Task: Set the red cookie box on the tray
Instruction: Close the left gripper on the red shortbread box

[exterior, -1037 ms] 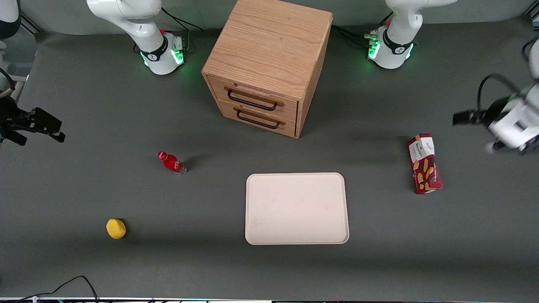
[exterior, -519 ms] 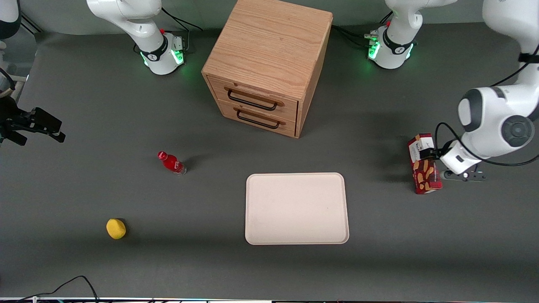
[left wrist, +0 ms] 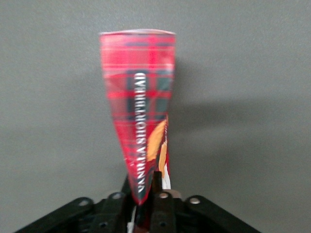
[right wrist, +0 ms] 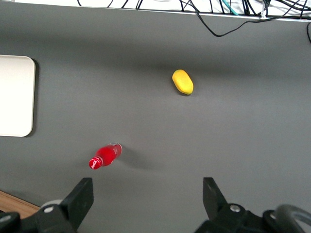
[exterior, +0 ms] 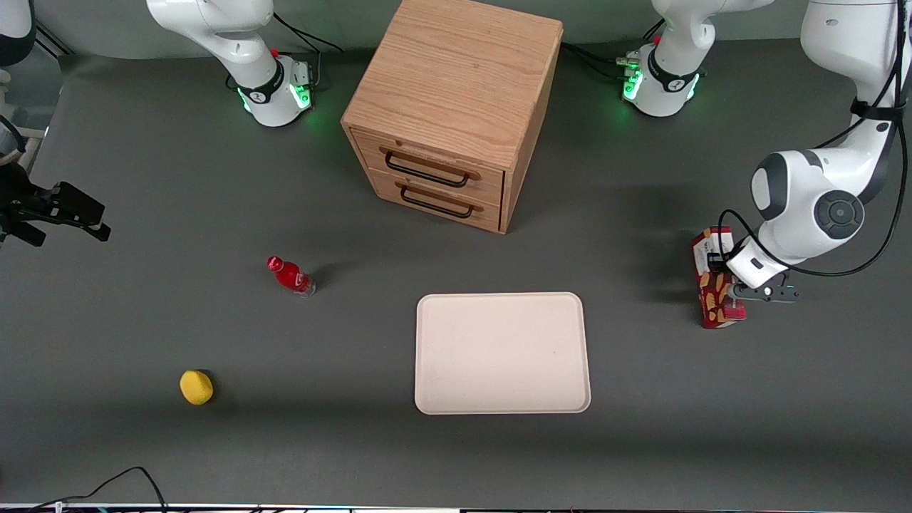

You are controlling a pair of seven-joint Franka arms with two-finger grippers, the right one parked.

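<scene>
I see the pincer (exterior: 721, 274) at the right of the front frame, down on the cookie box's (exterior: 714, 299) white-label end, fingers (left wrist: 156, 194) pressed against both sides of it. The box lies on the desk (exterior: 214, 178), well apart from the tray (exterior: 499, 353) at lower centre.

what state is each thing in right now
red cookie box: on the table, off the tray, one end between the jaws
tray: flat on the table, nothing on it
gripper: down at the box, jaws around its end
drawer cabinet: both drawers closed
red bottle: lying on its side, cap on
yellow object: resting on the table
</scene>
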